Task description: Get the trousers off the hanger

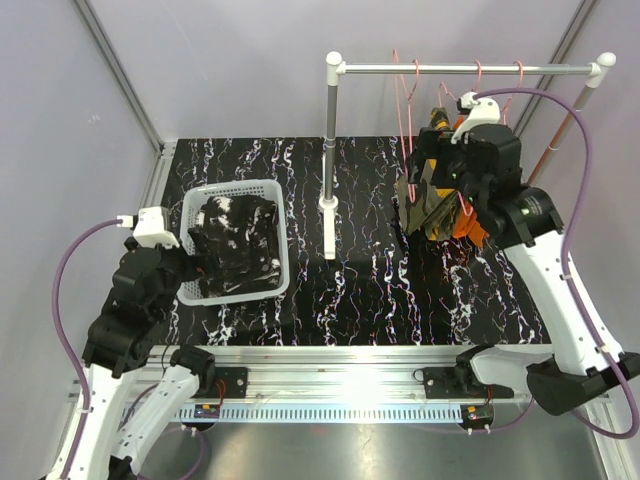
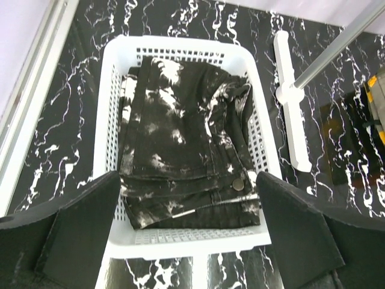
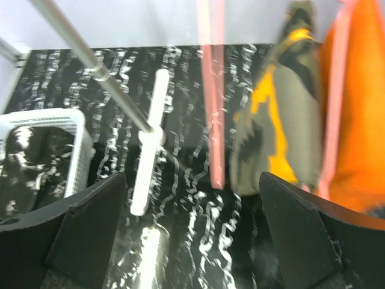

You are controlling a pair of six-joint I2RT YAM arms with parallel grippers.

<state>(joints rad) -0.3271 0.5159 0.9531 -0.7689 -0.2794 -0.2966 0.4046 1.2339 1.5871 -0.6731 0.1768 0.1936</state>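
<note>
left fingers (image 2: 78,235) spread, aimed nearly level over dark trousers (image 2: 180,138) in basket (image 2: 111,102) | right fingers (image 3: 84,223) raised, released, camouflage trousers (image 3: 283,126) hanging ahead

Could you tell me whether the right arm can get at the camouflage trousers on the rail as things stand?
Probably yes. The right gripper is open and faces the camouflage trousers hanging just ahead. Only a pink hanger hangs beside them, and the orange trousers hang on their other side.
</note>
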